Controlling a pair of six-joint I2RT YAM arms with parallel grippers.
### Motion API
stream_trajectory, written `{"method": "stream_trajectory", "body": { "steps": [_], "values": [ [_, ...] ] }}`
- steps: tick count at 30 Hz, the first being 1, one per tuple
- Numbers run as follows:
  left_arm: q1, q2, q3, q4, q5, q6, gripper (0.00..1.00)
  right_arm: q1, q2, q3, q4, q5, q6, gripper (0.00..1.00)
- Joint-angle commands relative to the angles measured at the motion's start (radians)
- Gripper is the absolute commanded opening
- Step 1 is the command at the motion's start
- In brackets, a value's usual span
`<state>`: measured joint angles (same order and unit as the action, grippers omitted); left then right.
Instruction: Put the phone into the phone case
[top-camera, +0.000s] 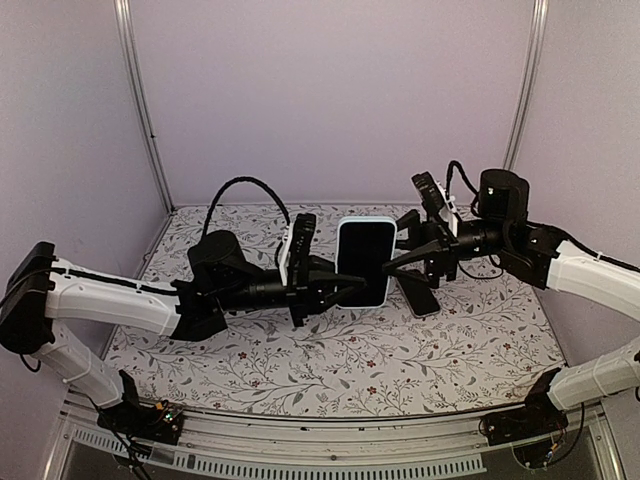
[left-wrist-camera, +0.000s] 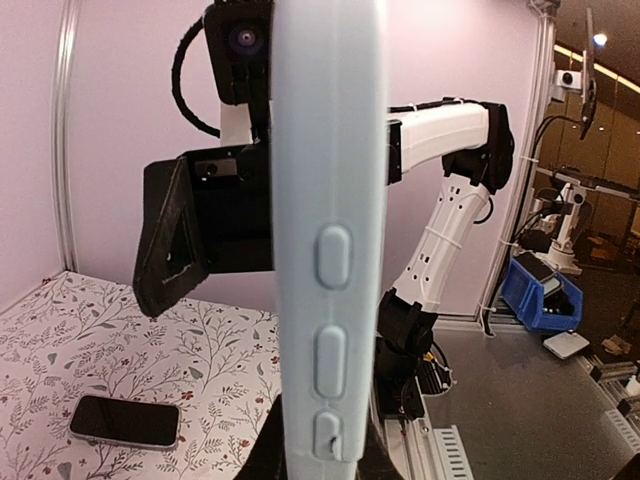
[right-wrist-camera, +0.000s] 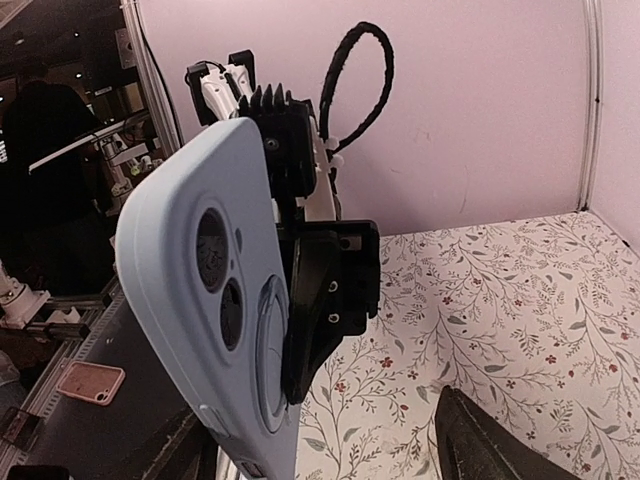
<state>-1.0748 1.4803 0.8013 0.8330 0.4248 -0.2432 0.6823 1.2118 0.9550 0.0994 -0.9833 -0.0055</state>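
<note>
Left gripper (top-camera: 340, 284): clamped on light-blue phone case (top-camera: 365, 258), held upright above floral table (top-camera: 300, 360). Right gripper (top-camera: 408, 243): jaws apart, empty, just beside the phone case. Phone (top-camera: 421, 298): in the case, held up off the table. Insertion already made.

Left arm (top-camera: 120, 295) stretched inward, left end effector (top-camera: 348, 285) clamped shut, right arm (top-camera: 590, 270) reaching inward opposite, right end effector (top-camera: 403, 245) spread wide
</note>
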Motion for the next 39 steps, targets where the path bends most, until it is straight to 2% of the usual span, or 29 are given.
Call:
{"method": "stream_trajectory", "body": {
  "steps": [1, 2, 3, 6, 8, 11, 19, 20, 23, 24, 28, 30, 33, 39],
  "values": [
    [0.006, -0.019, 0.006, 0.073, -0.039, -0.016, 0.00, -0.001, -0.017, -0.040, 0.109, -0.046, 0.078, 0.71],
    [0.006, -0.014, 0.012, 0.068, -0.042, -0.019, 0.00, -0.001, -0.013, -0.044, 0.126, -0.049, 0.096, 0.66],
    [0.006, -0.008, 0.017, 0.061, -0.046, -0.022, 0.00, -0.001, -0.003, -0.047, 0.143, -0.049, 0.110, 0.55],
    [0.006, 0.005, 0.028, 0.053, -0.050, -0.034, 0.00, -0.001, 0.019, -0.053, 0.185, -0.049, 0.153, 0.40],
    [0.005, 0.005, 0.028, 0.056, -0.048, -0.043, 0.00, -0.001, 0.022, -0.054, 0.189, -0.019, 0.162, 0.23],
    [0.006, 0.004, 0.023, 0.049, -0.062, -0.050, 0.00, -0.001, 0.017, -0.052, 0.187, -0.006, 0.166, 0.01],
    [0.007, 0.017, 0.025, -0.007, -0.120, -0.067, 0.01, -0.007, 0.066, -0.025, 0.156, -0.006, 0.226, 0.00],
    [0.008, 0.017, 0.024, -0.008, -0.120, -0.071, 0.15, -0.009, 0.070, -0.022, 0.144, -0.002, 0.230, 0.00],
    [0.011, -0.003, 0.027, -0.049, -0.184, -0.072, 0.84, -0.031, 0.083, -0.020, 0.115, 0.002, 0.243, 0.00],
    [0.011, -0.021, 0.030, -0.093, -0.248, -0.070, 0.97, -0.042, 0.091, -0.021, 0.102, 0.005, 0.252, 0.00],
    [0.032, -0.079, 0.090, -0.377, -0.664, -0.088, 0.99, -0.104, 0.162, -0.009, -0.014, 0.043, 0.306, 0.00],
    [0.067, -0.076, 0.139, -0.551, -0.784, -0.134, 0.99, -0.131, 0.233, -0.003, -0.044, 0.041, 0.338, 0.00],
    [0.115, -0.068, 0.162, -0.681, -0.810, -0.190, 0.99, -0.160, 0.374, 0.030, -0.072, 0.020, 0.393, 0.00],
    [0.126, -0.087, 0.102, -0.631, -0.771, -0.226, 0.99, -0.195, 0.524, 0.070, -0.096, 0.053, 0.382, 0.00]
  ]
}}
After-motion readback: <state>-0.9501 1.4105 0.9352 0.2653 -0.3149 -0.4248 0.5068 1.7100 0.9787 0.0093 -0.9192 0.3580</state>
